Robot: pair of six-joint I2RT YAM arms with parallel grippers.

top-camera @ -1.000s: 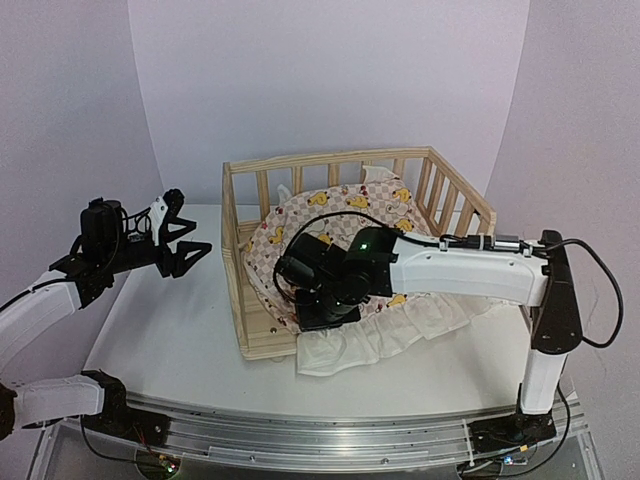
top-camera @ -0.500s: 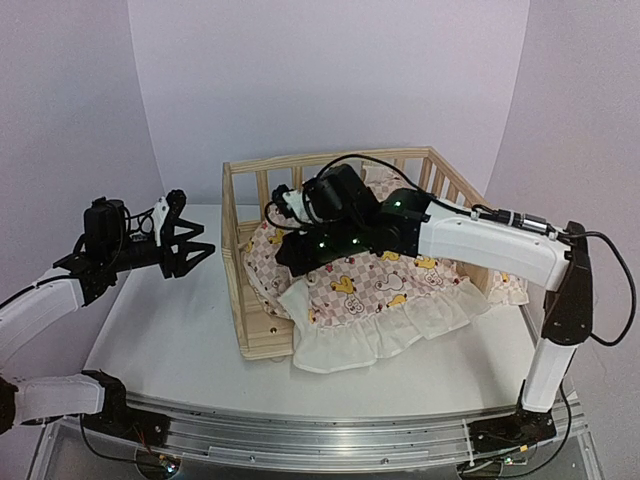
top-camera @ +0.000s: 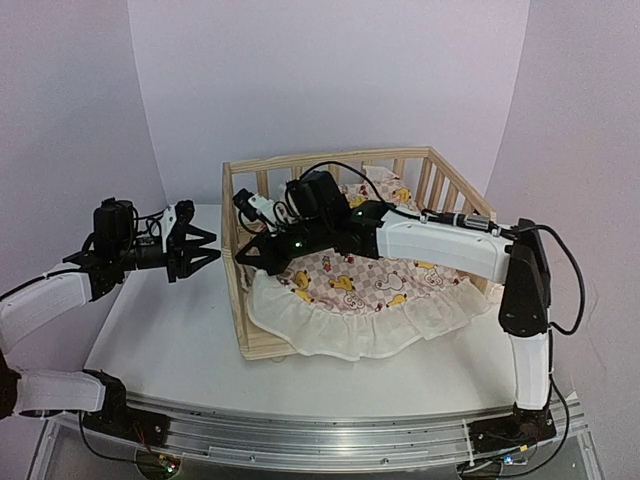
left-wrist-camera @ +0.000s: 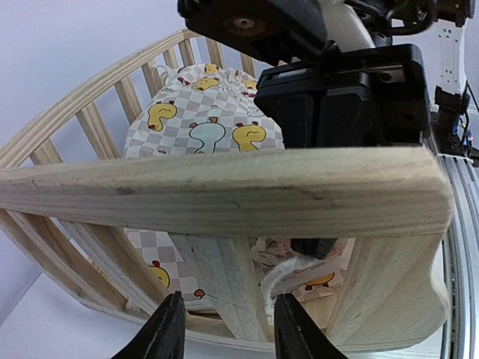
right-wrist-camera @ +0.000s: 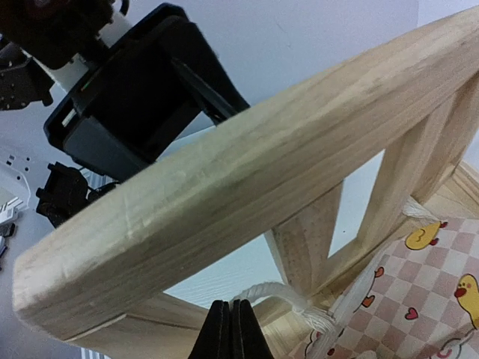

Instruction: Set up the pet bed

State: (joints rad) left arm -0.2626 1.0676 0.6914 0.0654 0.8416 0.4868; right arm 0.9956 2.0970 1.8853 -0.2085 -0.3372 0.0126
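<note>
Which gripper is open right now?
The left gripper, jaws apart outside the bed rail; the right gripper is shut on a white cord inside it.

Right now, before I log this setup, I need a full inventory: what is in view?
pet bed: one, light wood, on the table
cushion: one, pink-checkered with yellow ducks, inside the bed
pillow: one, matching print, at the back rail
cord: one, white, by the left rail
table: one, white, under everything
left gripper: one, black, open, outside the left rail
right gripper: one, black, shut on the cord, inside the bed
</note>
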